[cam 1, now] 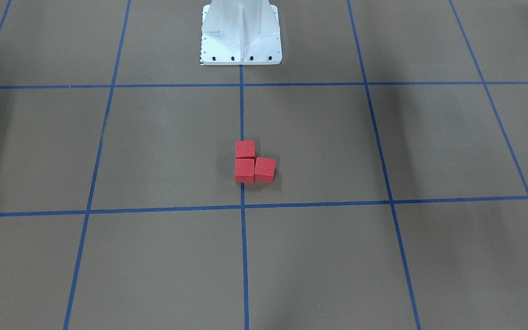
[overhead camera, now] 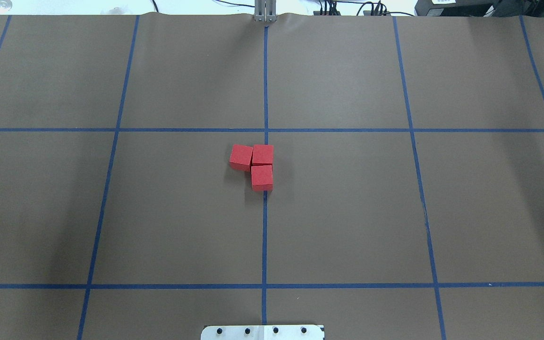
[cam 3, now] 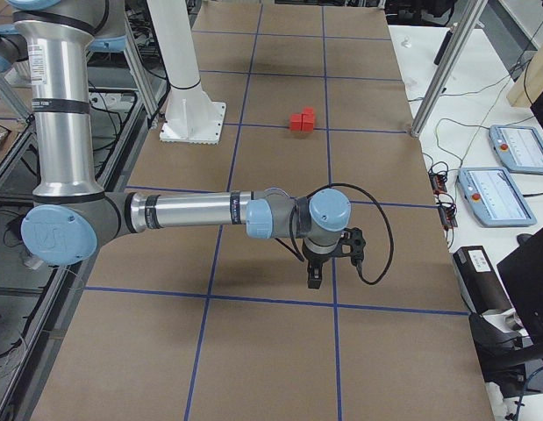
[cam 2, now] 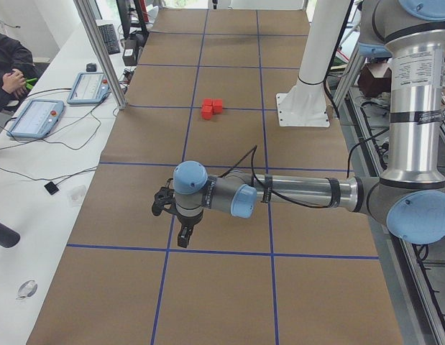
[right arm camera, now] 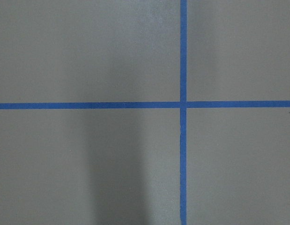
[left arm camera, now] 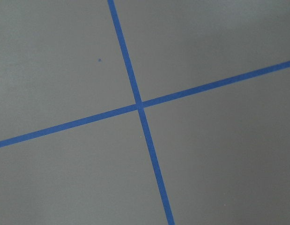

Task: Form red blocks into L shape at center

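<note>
Three red blocks sit touching in an L shape on the brown floor at the center (overhead camera: 300, 170), on the middle blue tape line. In the overhead view one block (overhead camera: 262, 155) is the corner, one (overhead camera: 241, 157) is to its left and slightly turned, one (overhead camera: 262, 177) is nearer the robot. They also show in the front view (cam 1: 244, 170). My left gripper (cam 2: 182, 233) hangs far from them over a tape crossing; I cannot tell if it is open. My right gripper (cam 3: 313, 279) is equally far off; I cannot tell its state.
The white metal robot base (cam 1: 241, 34) stands behind the blocks. Blue tape lines (overhead camera: 264, 236) form a grid on the brown paper. Tablets and cables lie on the side tables (cam 2: 35, 118). An operator's hand (cam 2: 10, 79) shows at the left edge.
</note>
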Available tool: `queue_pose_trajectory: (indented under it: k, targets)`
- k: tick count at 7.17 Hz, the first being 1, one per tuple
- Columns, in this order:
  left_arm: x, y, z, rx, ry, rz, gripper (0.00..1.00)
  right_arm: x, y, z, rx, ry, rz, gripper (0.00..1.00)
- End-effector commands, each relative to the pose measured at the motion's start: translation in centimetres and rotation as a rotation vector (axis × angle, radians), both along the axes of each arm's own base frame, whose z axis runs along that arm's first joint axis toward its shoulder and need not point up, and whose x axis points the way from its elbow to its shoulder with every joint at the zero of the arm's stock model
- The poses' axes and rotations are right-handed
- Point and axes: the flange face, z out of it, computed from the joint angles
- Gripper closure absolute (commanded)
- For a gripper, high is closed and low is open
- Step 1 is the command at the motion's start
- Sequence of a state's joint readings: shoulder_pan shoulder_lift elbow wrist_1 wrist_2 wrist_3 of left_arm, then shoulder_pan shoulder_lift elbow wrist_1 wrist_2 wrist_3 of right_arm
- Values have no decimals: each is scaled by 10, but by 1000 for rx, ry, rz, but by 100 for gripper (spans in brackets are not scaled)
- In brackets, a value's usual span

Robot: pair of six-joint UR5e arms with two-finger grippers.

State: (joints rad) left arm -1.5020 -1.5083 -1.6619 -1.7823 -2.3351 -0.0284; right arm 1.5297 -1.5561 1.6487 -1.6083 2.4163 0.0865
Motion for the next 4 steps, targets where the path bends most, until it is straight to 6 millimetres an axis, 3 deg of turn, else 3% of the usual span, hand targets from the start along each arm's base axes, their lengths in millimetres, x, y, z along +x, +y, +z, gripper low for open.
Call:
queue_pose_trajectory:
  k: [1,4]
  targets:
    - [-3,-2,-2,-13,-8,-26,0,2,0,-8,14,7,8,1]
    - [-9,-2,5,-12,-81,-46,0,4,-1,-7,14,22,12,1]
